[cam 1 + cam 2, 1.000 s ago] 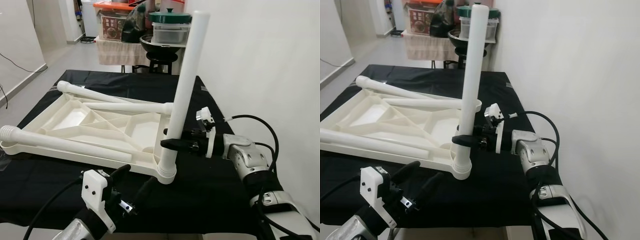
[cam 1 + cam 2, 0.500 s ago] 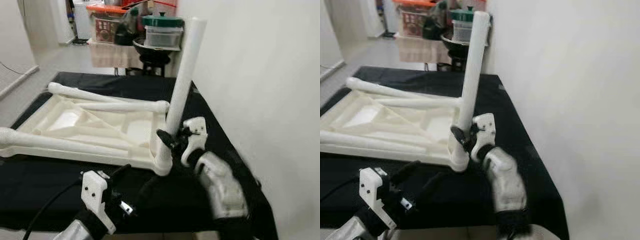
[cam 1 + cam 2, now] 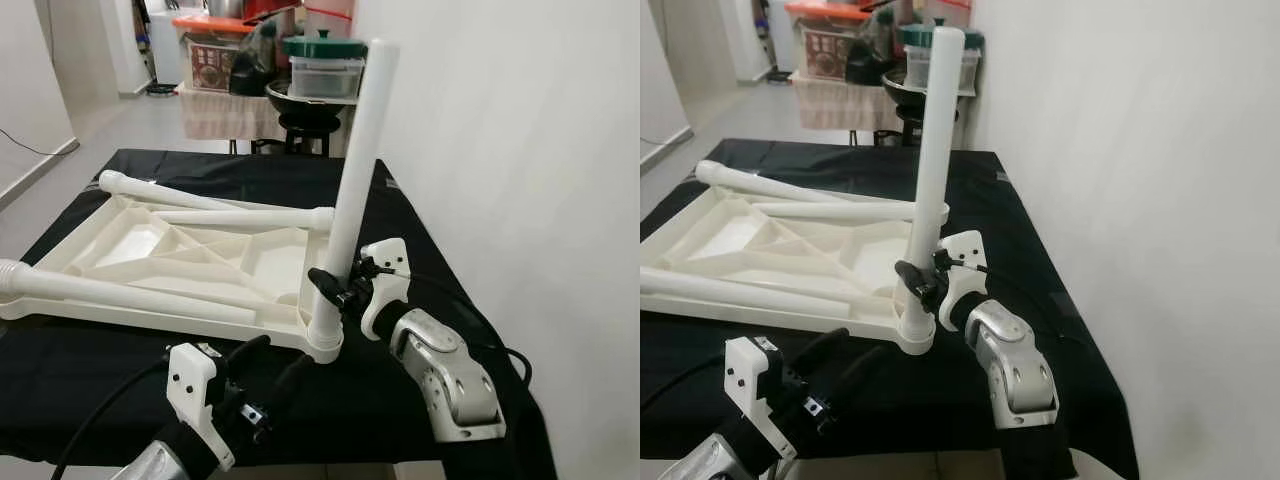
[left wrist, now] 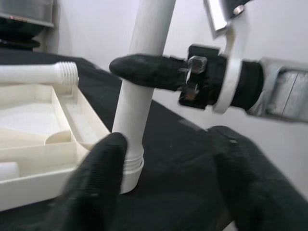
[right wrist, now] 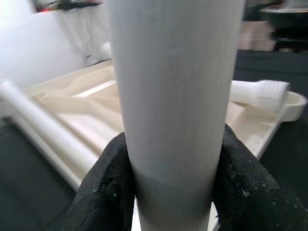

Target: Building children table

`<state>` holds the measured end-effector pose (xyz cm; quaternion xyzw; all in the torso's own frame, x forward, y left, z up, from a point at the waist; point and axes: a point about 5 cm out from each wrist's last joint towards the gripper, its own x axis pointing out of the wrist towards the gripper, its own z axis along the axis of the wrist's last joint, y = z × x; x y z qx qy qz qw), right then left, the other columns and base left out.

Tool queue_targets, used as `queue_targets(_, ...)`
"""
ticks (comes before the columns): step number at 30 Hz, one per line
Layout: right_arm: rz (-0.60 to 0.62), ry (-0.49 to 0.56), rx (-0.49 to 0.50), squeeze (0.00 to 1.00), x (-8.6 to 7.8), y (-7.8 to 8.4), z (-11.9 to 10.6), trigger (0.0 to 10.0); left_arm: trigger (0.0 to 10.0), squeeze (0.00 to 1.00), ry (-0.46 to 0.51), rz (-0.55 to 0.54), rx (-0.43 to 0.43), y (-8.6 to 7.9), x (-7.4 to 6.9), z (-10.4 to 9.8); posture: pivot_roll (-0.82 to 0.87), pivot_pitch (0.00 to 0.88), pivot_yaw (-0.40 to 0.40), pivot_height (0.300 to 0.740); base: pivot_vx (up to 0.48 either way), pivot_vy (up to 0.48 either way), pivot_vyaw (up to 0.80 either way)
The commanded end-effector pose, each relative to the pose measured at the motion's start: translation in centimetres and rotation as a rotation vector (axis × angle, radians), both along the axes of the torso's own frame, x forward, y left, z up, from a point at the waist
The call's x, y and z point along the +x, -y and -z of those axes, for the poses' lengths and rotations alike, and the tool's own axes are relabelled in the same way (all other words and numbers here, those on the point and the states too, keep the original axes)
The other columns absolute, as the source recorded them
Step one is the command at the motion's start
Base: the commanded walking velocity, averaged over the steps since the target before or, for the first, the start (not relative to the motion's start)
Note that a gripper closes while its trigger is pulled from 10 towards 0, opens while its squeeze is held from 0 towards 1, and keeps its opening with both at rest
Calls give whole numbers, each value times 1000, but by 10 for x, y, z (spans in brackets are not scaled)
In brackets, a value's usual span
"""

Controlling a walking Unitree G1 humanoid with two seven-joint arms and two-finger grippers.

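My right gripper [image 3: 332,287] clamps the upright white plastic table leg [image 3: 352,190] mid-frame; my left gripper [image 3: 268,368], fingers spread, sits lower left.

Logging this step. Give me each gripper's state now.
Left gripper: open, empty, near the table corner.
Right gripper: shut on the upright table leg.

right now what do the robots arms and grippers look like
Both arms are silver-grey segmented metal shells. The right gripper has two long black textured fingers on a white bracket, with a thin black cable behind it. The left gripper has matching black fingers, a white block mount with small holes, and a thick black cable.
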<state>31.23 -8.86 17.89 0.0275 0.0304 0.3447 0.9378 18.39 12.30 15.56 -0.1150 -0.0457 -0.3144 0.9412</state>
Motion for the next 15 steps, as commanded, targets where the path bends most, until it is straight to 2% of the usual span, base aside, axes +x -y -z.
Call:
queue_targets(1,-185,8,20,0,-5,-12,-4,10000,0,0,-4,-4,-7,1,1,1,6,0,-97,740,0,0,0)
queue_targets(2,-185,8,20,0,-5,-12,-4,10000,0,0,-4,-4,-7,1,1,1,6,0,-97,740,0,0,0)
queue_targets(3,-315,91,-11,0,6,1,-15,10000,0,0,-2,-7,-7,1,2,1,12,0,-97,740,0,0,0)
queue_targets(5,-427,121,-24,0,16,13,-24,10000,0,0,-1,-10,-6,1,3,2,16,0,-101,740,0,0,0)
queue_targets(9,-427,121,-24,0,16,13,-24,10000,0,0,-1,-10,-6,1,3,2,16,0,-101,740,0,0,0)
queue_targets(10,-470,121,-19,0,19,17,-28,10000,0,0,-1,-11,-6,0,3,2,16,0,-101,740,0,0,0)
queue_targets(11,-548,111,-17,1000,24,20,-31,10000,0,0,-2,-14,-6,1,3,2,35,0,-111,740,0,0,0)
queue_targets(12,-548,111,-17,1000,24,20,-31,10000,0,0,-2,-14,-6,1,3,2,35,0,-111,740,0,0,0)
queue_targets(14,-656,69,1,1000,32,23,-36,10000,0,0,-2,-19,-5,1,3,2,45,0,-117,740,0,0,0)
queue_targets(15,-656,69,1,1000,32,23,-36,10000,0,0,-2,-19,-5,1,3,2,45,0,-117,740,0,0,0)
